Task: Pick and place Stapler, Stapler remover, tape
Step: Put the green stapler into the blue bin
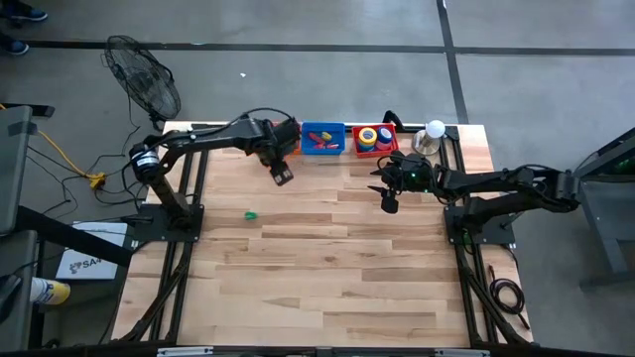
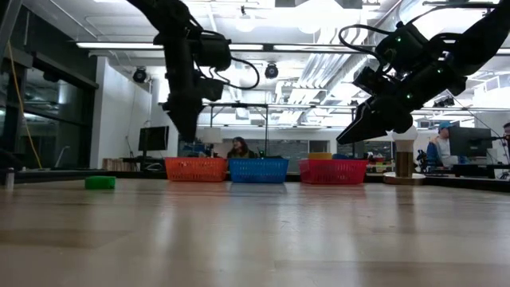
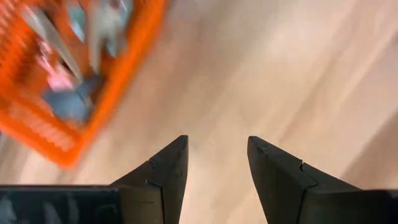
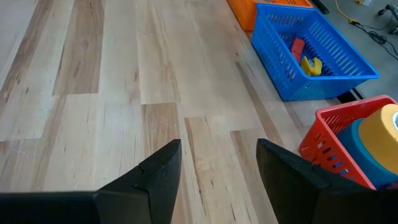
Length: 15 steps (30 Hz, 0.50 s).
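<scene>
Three baskets stand in a row at the table's far edge. The orange basket holds blurred grey and pink items. The blue basket holds small red and yellow pieces. The red basket holds tape rolls, a yellow one on a blue one. A small green object lies alone on the table. My left gripper hangs open and empty just near of the orange basket. My right gripper is open and empty, near of the red basket.
A white ball on a metal base stands right of the red basket. A black fan stands off the table's far left corner. Bare wood spreads over the middle and near half of the table. People sit in the room behind.
</scene>
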{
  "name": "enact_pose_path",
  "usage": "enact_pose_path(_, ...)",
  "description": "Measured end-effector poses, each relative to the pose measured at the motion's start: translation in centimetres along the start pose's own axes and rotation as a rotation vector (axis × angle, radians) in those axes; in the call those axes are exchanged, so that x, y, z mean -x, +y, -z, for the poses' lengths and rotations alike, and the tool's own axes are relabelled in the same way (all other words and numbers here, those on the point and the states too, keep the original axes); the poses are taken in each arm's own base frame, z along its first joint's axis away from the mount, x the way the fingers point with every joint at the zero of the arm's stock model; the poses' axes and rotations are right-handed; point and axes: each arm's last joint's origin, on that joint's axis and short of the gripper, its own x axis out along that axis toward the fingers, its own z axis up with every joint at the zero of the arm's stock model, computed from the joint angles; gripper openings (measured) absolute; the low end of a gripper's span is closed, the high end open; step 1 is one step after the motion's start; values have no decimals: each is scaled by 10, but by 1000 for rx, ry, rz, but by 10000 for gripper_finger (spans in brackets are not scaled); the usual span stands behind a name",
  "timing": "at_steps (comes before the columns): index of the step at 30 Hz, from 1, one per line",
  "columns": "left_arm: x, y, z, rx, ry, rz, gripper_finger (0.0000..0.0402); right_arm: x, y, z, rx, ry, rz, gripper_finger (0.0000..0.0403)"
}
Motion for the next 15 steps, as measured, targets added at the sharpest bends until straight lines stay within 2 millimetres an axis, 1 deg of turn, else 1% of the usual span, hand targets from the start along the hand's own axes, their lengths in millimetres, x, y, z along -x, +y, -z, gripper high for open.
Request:
enact_pose_path(6, 4, -24, 17, -44, 149, 4, 161, 0, 0, 0, 0, 0, 0, 199)
enact_pose_path(11, 8, -44, 28, -87, 212, -12, 161, 0, 0, 0, -1, 0, 0, 199)
enact_pose_path(15, 4, -60, 39, -116, 250, -15, 161, 0, 0, 0, -3, 1, -1, 199)
